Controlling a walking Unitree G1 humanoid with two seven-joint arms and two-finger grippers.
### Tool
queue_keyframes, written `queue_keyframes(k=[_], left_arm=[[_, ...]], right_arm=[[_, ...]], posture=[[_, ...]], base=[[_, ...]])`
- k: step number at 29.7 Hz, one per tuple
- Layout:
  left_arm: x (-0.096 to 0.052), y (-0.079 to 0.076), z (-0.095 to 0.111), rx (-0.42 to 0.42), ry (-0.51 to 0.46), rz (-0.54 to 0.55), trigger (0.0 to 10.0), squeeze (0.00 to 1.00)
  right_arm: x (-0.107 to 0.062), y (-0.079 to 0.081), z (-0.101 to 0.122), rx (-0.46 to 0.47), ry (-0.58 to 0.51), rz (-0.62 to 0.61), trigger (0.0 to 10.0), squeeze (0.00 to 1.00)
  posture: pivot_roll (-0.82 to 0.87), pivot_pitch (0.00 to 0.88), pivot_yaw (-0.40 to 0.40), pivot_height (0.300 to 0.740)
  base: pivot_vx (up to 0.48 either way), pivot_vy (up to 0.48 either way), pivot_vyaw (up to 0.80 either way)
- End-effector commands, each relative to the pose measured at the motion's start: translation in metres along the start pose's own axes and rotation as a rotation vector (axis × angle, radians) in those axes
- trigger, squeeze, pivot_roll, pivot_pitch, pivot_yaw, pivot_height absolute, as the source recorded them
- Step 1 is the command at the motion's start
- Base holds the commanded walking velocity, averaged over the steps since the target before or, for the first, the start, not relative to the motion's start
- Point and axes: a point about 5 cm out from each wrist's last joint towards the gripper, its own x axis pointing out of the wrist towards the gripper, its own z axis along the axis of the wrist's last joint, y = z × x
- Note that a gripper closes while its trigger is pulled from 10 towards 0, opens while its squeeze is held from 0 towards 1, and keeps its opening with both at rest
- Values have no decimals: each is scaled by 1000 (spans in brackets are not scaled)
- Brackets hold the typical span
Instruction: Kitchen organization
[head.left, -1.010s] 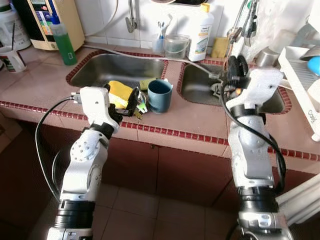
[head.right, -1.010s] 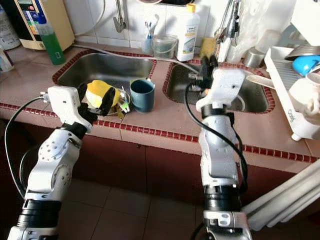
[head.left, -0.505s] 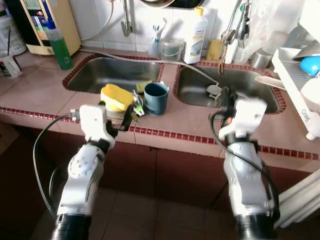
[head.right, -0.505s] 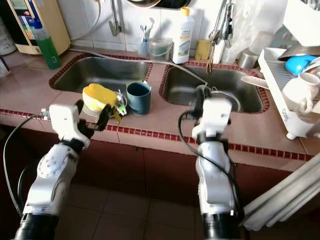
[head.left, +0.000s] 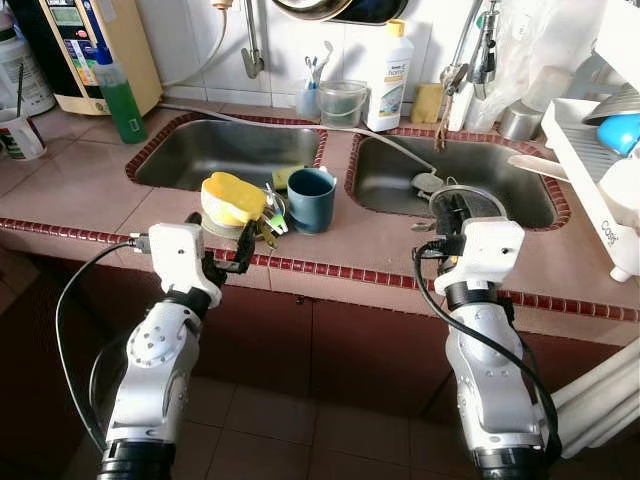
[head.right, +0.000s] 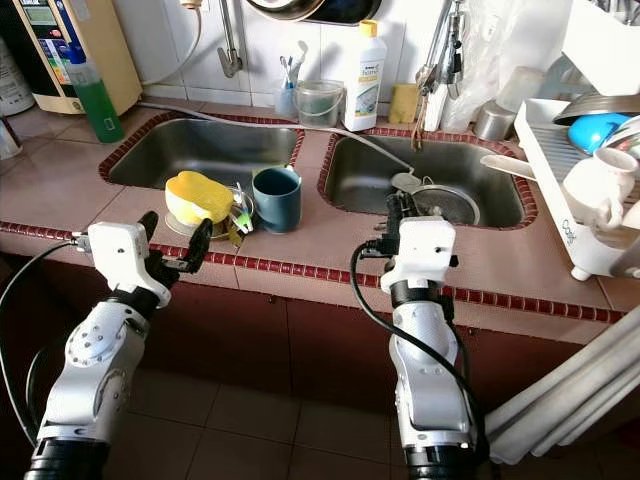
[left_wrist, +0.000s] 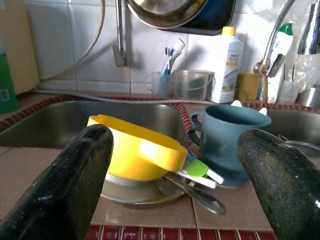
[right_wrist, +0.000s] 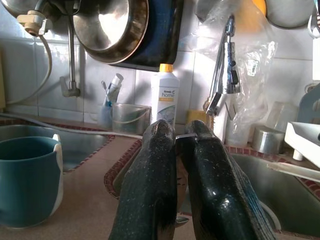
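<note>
Approach note: left gripper (head.right: 172, 248) hovers at the counter's front edge, fingers spread wide and empty, aimed at the yellow bowl (head.left: 233, 196) resting tilted on a plate (left_wrist: 135, 191) between the left sink (head.left: 225, 150) and the blue mug (head.left: 312, 198). Best advanced level and low, straddling the bowl's rim clear of the cutlery beside it. Right gripper (head.left: 455, 207) rests near the right sink, fingers pressed together, holding nothing.

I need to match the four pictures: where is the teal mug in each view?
Left eye view: teal mug on the counter strip between the two sinks, beside the yellow bowl.
Right eye view: same spot, left of centre.
Left wrist view: right of centre, behind the spoons.
Right wrist view: at the left edge, partly cut off.
Shared landmark: the white detergent bottle at the wall.
</note>
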Motion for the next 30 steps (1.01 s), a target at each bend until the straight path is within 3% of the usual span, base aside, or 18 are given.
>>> queue_keyframes(k=[1, 30], left_arm=[[2, 1, 7, 12, -24, -2, 10000, 0], [6, -7, 14, 7, -23, -56, 10000, 0]], right_arm=[[2, -1, 7, 0, -26, -1, 10000, 0], [4, -3, 11, 0, -21, -7, 10000, 0]], posture=[[-177, 0, 38, 740], [-172, 0, 29, 740]], base=[[0, 0, 0], [0, 0, 0]])
